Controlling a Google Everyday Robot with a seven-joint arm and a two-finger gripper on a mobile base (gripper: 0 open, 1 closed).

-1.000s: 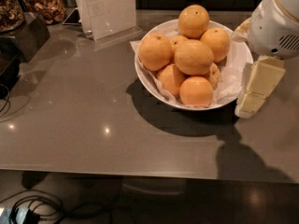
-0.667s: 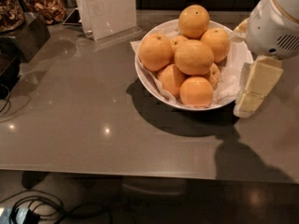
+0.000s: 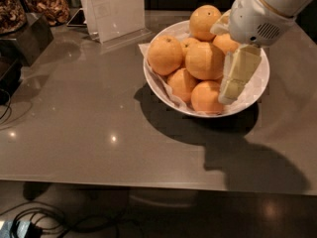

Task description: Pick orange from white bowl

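The white bowl [image 3: 159, 95], lined with crinkled white paper, stands on the grey table and holds several oranges. The large pale orange [image 3: 204, 60] sits in the middle of the pile. My gripper [image 3: 225, 66] hangs from the white arm at the upper right and is above the bowl's right side. It is open. Its near cream finger [image 3: 237, 73] reaches down just right of the large orange, in front of a lower orange [image 3: 205, 97]. Its far finger [image 3: 220, 25] shows beside the top orange [image 3: 204, 20]. It holds nothing.
A clear sign holder [image 3: 116, 11] stands behind the bowl at the left. Containers of dried snacks [image 3: 49, 6] and a dark box [image 3: 27, 38] are at the far left. The table's front edge [image 3: 148, 180] runs along the bottom, with cables on the floor below.
My gripper has moved left, from outside the bowl's right rim to over the oranges on the bowl's right side. The oranges and bowl have not moved.
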